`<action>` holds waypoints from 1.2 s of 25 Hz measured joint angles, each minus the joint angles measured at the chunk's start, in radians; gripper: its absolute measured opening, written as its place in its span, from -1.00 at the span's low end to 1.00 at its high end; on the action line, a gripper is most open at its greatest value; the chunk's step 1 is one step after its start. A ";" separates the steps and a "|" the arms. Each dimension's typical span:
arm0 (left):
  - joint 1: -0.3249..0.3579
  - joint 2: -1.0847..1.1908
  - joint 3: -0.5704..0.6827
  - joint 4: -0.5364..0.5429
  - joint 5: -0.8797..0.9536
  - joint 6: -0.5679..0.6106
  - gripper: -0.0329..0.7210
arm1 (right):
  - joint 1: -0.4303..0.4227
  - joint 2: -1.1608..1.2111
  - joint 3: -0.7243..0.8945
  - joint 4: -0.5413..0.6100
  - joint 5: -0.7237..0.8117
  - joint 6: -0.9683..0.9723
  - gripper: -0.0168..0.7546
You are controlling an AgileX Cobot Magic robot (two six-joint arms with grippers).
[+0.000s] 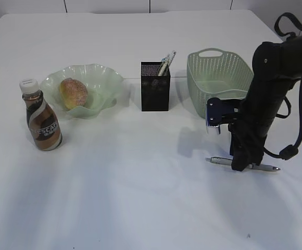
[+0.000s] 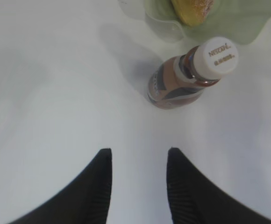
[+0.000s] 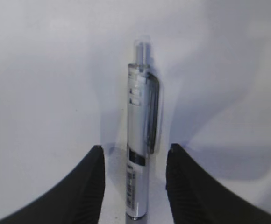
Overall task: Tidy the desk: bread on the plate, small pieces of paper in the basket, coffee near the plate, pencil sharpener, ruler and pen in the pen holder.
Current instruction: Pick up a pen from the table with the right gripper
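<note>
1. Two hands in view, both with fingers apart and gripping nothing.
2. Right hand (image 3: pixel 135 184) lowered over the pen (image 1: pixel 242 164) at the near right of the white surface (image 1: pixel 140 198), one black finger (image 3: pixel 86 186) on each side of the barrel with a gap on both sides; whether the fingertips touch the surface cannot be told.
3. Silver pen lying flat, running left to right in the exterior view, clip visible in the right wrist view, middle hidden behind the right arm (image 1: pixel 263 99).
4. Left hand (image 2: pixel 139 184) hovering over bare surface just near of the coffee bottle (image 2: pixel 187 77), black fingers (image 2: pixel 96 186) spread; left arm out of the exterior view.
5. Nescafé coffee bottle (image 1: pixel 41 115) upright with white cap on, at the left, just beside the near-left edge of the plate (image 1: pixel 101 78); touching or apart cannot be told.
6. Pale green wavy-rimmed plate at far left, bread (image 1: pixel 73 93) resting inside it.
7. Black mesh pen holder (image 1: pixel 155 88) upright at the centre, between plate and basket, with slim items (image 1: pixel 166 63) sticking out of the top and leaning right; exact kind too small to tell.
8. Pale green perforated basket (image 1: pixel 218 78) at the far right, just beyond the right arm; contents not discernible.
</note>
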 joint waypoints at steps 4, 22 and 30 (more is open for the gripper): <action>0.000 0.000 0.000 -0.002 0.000 0.000 -0.18 | 0.000 0.000 0.000 0.000 0.000 0.000 -0.04; 0.000 0.000 0.000 -0.005 0.000 0.000 -0.18 | 0.000 0.000 0.000 0.009 -0.002 0.004 -0.04; 0.000 0.000 0.000 -0.005 0.000 0.000 -0.18 | 0.000 0.000 0.000 0.009 -0.002 0.004 -0.04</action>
